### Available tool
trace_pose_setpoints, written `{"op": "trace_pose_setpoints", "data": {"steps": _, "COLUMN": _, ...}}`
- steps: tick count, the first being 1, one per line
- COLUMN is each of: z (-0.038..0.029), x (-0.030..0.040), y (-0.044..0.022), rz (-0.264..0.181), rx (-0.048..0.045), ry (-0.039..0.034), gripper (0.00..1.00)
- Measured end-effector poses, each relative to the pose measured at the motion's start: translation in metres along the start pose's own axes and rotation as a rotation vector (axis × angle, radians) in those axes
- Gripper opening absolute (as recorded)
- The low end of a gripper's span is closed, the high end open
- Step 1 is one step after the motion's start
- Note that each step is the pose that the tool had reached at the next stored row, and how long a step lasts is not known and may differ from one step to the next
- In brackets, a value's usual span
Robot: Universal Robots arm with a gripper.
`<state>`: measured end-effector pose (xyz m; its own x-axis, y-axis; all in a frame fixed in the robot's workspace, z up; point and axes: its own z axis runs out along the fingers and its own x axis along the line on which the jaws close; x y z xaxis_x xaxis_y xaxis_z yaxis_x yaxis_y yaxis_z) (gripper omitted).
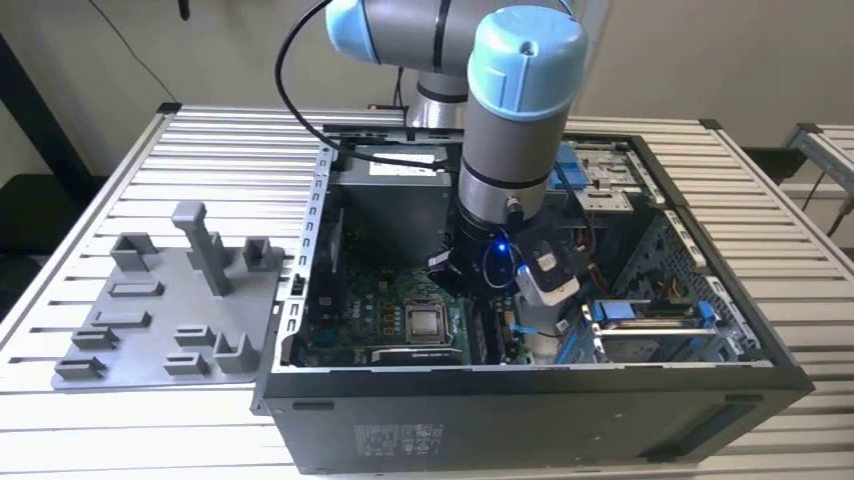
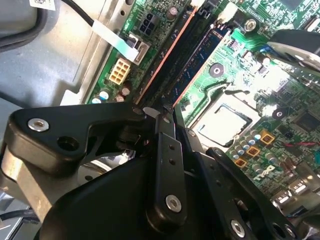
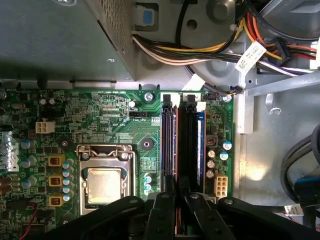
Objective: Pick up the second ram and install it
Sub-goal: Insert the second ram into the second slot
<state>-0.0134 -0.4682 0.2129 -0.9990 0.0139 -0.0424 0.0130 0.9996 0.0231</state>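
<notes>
The second ram is seen edge-on in a memory slot of the motherboard, as a thin dark strip with a coppery edge. Its long axis lies along the slot, running from the gripper towards the bundle of coloured cables at the board's far edge. In the second wrist view the same strip is seen slanting away from the gripper.

- The middle of the stick is pinched by the gripper; only a narrow gap is left between the fingers.
- 1 other memory stick is seated parallel, 2 slots over, its bluish face showing.
- The processor socket is noted beside the slots, well apart from the stick.

In the exterior view the gripper is lowered into an open computer case laid on its side. The case is set on a slatted metal table. A grey tray with upright posts lies at the exterior view's left, just beside the case. A pale wall is seen behind, and a 2nd slatted table at the exterior view's right.
</notes>
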Motion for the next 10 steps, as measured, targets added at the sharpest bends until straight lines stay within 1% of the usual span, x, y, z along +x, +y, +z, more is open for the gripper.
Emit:
{"op": "trace_pose_setpoints", "data": {"steps": 4, "z": 0.0001, "x": 0.0000, "y": 0.0000, "rz": 0.000, "rx": -0.0002, "ry": 0.0000, "gripper": 0.15}}
{"op": "trace_pose_setpoints", "data": {"steps": 5, "z": -0.0010, "x": 0.0000, "y": 0.0000, "rz": 0.000, "rx": 0.0009, "ry": 0.0000, "gripper": 0.22}}
{"op": "trace_pose_setpoints", "data": {"steps": 10, "z": -0.0237, "x": -0.0010, "y": 0.0006, "rz": 0.000, "rx": 0.0011, "ry": 0.0001, "gripper": 0.22}}
